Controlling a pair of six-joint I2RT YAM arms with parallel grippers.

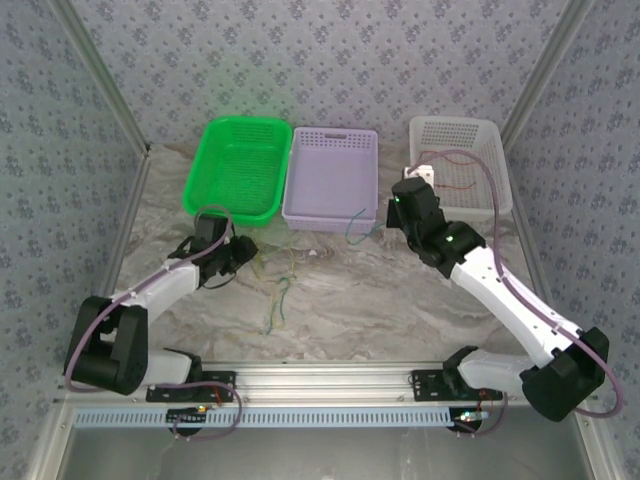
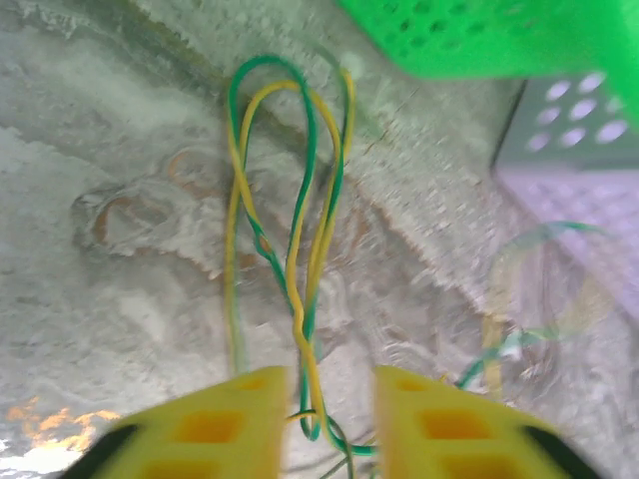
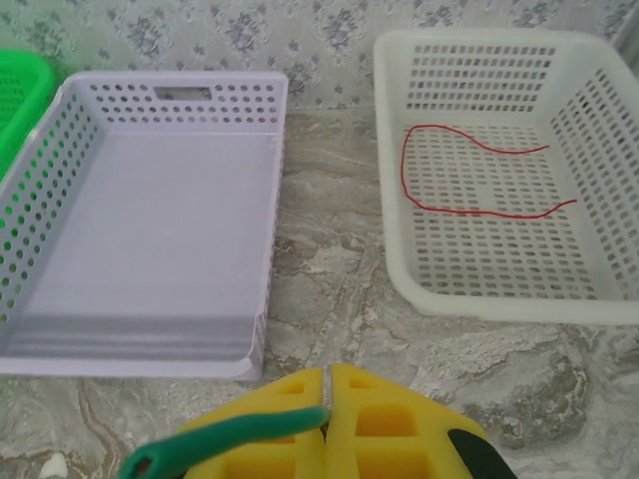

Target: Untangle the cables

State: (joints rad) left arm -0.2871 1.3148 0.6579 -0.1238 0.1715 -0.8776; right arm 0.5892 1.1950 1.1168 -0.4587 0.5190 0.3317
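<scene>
The table (image 1: pixel 400 300) is seen from above and behind. Wrist views are taken low and close. The purple basket (image 1: pixel 330 185) (image 3: pixel 150 220) is shared by all three.

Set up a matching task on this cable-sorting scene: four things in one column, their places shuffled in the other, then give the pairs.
1 red cable
2 green cable
3 yellow-green twisted pair
4 green basket

A between the left gripper's parted jaws
B leftmost of the baskets
C in the white basket
D pinched by the right gripper

Pairs: 1-C, 2-D, 3-A, 4-B
</scene>
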